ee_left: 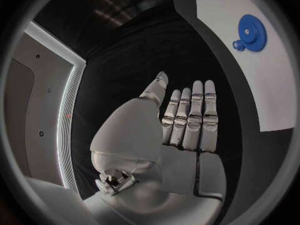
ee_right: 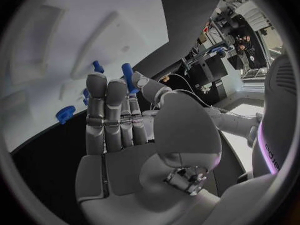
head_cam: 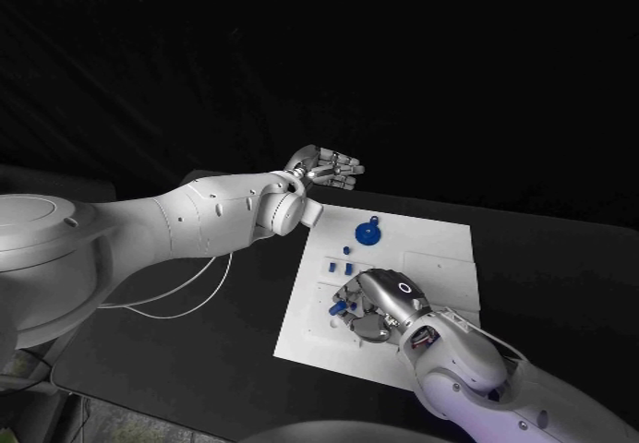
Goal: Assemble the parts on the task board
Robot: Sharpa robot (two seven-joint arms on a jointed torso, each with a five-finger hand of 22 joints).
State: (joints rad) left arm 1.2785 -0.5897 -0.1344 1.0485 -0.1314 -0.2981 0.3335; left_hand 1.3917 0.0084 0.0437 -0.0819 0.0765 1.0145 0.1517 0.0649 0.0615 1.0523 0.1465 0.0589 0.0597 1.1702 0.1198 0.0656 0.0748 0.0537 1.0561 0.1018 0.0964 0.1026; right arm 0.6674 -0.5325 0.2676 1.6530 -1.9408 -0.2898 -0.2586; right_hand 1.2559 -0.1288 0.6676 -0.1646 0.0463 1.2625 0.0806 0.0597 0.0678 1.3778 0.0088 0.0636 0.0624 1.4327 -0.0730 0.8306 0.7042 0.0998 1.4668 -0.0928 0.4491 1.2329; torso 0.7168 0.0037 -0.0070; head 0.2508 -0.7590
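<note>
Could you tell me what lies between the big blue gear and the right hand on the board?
In the head view, small blue pegs stand between the gear and the right hand.

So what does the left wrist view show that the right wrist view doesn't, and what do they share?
Left wrist view alone: the left hand, flat and holding nothing, and a blue gear lying on the board. Right wrist view alone: the right hand over the board near several small blue pegs; whether it holds one I cannot tell. Both show the white task board on the black table.
</note>
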